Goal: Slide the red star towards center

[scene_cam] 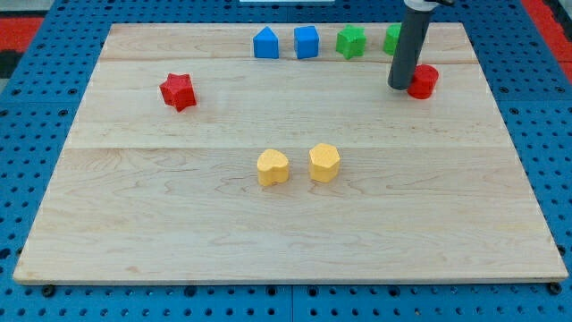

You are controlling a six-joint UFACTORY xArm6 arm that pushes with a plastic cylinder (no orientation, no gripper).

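Observation:
The red star (pixel 178 90) lies on the wooden board (pixel 286 233) at the view's left, upper part. My tip (pixel 399 87) stands far to the view's right of it, at the upper right, right beside a red round block (pixel 424 80) on that block's left. The rod rises dark and straight out of the top of the view.
Two blue blocks (pixel 265 43) (pixel 307 42) and a green star-like block (pixel 351 41) line the view's top edge. Another green block (pixel 392 38) is partly hidden behind the rod. A yellow heart (pixel 273 166) and a yellow hexagon (pixel 324 163) sit near the board's middle.

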